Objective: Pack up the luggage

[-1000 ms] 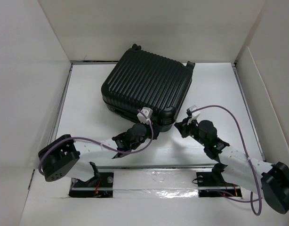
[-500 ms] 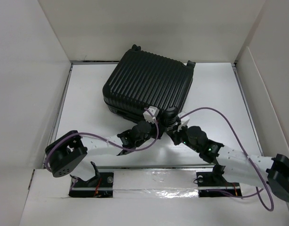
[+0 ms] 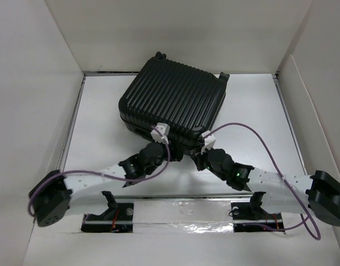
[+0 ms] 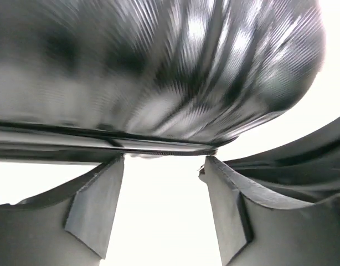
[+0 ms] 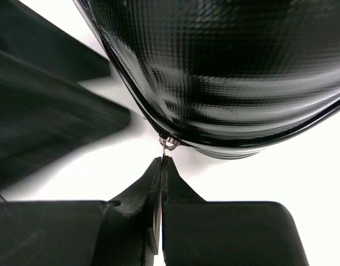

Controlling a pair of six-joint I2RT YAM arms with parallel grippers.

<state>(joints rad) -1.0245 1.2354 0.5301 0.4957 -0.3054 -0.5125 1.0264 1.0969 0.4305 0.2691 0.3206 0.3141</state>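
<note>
The luggage (image 3: 173, 102) is a black ribbed hard-shell suitcase lying flat and closed on the white table (image 3: 253, 105). Both grippers are at its near edge. My left gripper (image 3: 159, 142) is open, and its fingertips (image 4: 117, 166) stand just below the zipper seam with nothing between them (image 4: 164, 160). A little to the right, my right gripper (image 3: 199, 148) is shut, and its tips (image 5: 161, 160) pinch the small metal zipper pull (image 5: 169, 144) that hangs from the seam of the luggage (image 5: 231, 72).
White walls (image 3: 37, 83) enclose the table on the left, back and right. The arms' mounting rail (image 3: 181, 213) runs along the near edge. Purple cables (image 3: 269, 147) loop over both arms. The left gripper shows as a dark shape (image 5: 42, 116) beside the right one.
My left gripper has opened and its arm has drawn back to the left. The right gripper has moved left to the luggage's near edge and stays shut.
</note>
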